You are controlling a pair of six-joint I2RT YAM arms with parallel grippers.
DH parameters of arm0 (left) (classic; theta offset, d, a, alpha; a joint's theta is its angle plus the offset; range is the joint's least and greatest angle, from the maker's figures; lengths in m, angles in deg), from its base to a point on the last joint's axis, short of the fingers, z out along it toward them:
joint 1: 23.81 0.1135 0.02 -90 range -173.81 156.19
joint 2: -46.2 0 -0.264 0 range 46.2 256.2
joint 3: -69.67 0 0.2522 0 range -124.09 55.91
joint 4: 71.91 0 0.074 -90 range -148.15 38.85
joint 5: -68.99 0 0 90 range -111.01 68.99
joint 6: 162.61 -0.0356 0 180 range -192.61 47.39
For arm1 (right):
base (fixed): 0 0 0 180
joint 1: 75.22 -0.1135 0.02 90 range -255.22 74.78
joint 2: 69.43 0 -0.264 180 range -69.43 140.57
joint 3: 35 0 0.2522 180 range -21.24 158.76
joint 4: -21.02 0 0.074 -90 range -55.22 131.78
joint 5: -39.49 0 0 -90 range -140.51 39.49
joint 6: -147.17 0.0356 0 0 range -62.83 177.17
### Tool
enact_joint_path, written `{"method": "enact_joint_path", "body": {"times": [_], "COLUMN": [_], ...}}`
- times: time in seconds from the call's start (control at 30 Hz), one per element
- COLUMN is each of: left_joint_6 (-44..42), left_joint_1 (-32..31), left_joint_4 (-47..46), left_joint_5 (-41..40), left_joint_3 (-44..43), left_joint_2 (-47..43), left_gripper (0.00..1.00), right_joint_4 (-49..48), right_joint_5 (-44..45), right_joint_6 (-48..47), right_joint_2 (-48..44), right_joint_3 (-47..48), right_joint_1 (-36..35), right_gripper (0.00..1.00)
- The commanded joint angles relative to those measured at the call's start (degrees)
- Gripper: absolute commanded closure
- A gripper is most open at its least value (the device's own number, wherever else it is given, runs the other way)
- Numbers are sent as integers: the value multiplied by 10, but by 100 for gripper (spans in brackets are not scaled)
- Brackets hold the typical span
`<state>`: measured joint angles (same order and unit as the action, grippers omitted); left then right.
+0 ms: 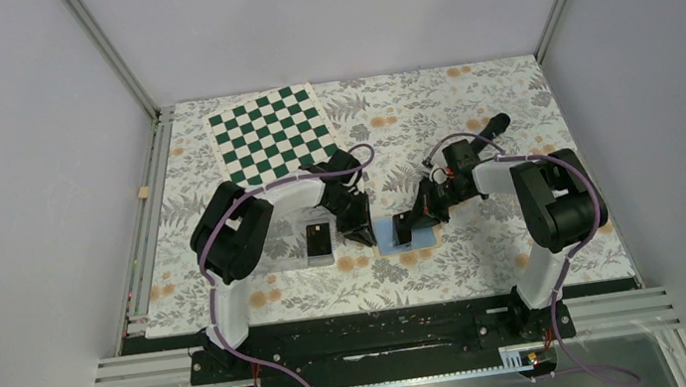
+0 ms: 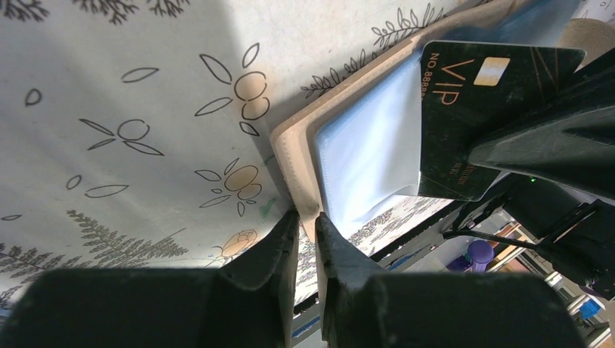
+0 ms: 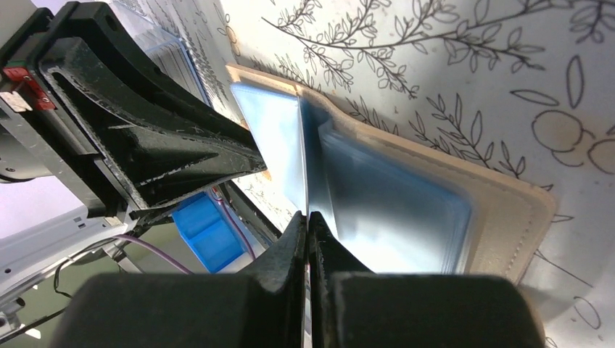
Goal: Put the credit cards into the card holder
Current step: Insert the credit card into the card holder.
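The card holder (image 1: 391,236) lies open on the floral cloth, tan outside (image 3: 508,210) and light blue inside (image 2: 370,152). My left gripper (image 2: 307,218) is slightly open around its tan near edge. A black credit card (image 2: 471,109) marked VIP stands on edge over the blue lining, its lower edge at a pocket. My right gripper (image 3: 307,217) is shut on this card, which is seen edge-on in the right wrist view. Another black credit card (image 1: 318,237) lies in a clear tray left of the holder.
The clear plastic tray (image 1: 321,257) sits just left of my left gripper (image 1: 361,235). A green and white chessboard mat (image 1: 273,133) lies at the back left. A black microphone (image 1: 493,126) lies at the back right, behind the right arm.
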<state>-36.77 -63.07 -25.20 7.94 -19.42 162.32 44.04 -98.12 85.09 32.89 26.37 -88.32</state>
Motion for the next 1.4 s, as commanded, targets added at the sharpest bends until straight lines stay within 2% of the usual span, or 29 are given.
{"method": "enact_joint_path", "body": {"times": [0.0, 0.17, 0.77, 1.1, 1.37], "left_joint_6": [-11, -13, -22, -23, -26], "left_joint_1": [2, 2, 2, 2, 3], "left_joint_4": [1, 1, 14, 22, 27], "left_joint_5": [-17, -17, -20, -24, -24], "left_joint_3": [12, 8, -9, -21, -23], "left_joint_2": [15, 19, 31, 39, 43], "left_gripper": [86, 92, 93, 93, 97], "right_joint_4": [39, 75, 106, 190, 181], "right_joint_5": [-2, 2, -66, -13, 23], "right_joint_6": [-7, -21, -67, -104, -89], "right_joint_2": [-10, -18, 52, 82, 43], "right_joint_3": [-4, -1, 66, 103, 101], "right_joint_1": [-1, -1, -3, -15, -15], "right_gripper": [100, 100, 100, 100, 100]}}
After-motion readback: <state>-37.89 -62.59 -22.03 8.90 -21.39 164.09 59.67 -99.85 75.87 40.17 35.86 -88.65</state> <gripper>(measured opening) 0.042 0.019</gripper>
